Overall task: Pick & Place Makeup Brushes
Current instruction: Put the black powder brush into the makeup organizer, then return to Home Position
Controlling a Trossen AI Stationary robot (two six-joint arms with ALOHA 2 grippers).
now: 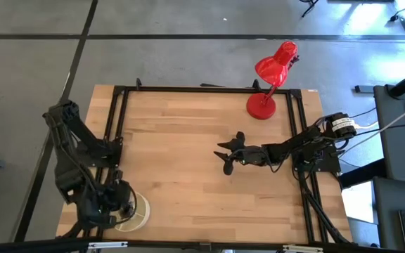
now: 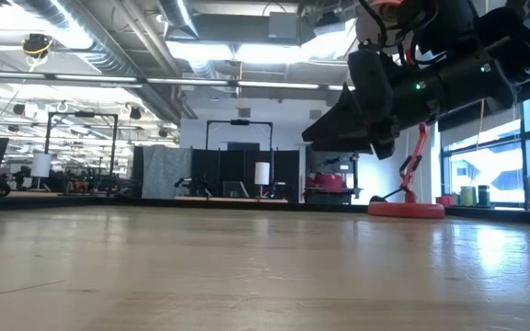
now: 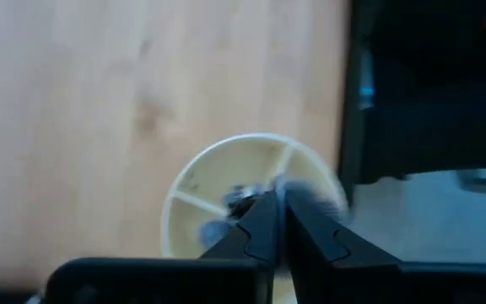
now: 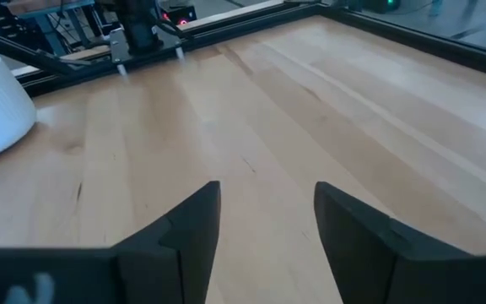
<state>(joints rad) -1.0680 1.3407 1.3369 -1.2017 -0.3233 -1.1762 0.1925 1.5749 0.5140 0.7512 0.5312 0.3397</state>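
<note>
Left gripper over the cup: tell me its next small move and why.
Probably open the fingers and lift straight up. The left gripper sits nearly shut directly above the white cup, where something blurred already lies; the table shows no loose brushes.

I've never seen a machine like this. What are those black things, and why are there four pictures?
They are two robot arms at a wooden table. One picture looks down from above, one looks level across the tabletop, and two come from cameras on the arms' wrists. The left claw hangs over a pale round cup, its fingers almost together; blurry bits inside could be brushes, I can't tell. The right claw waits half open and empty above the table's middle. A red lamp stands at the far edge.
</note>
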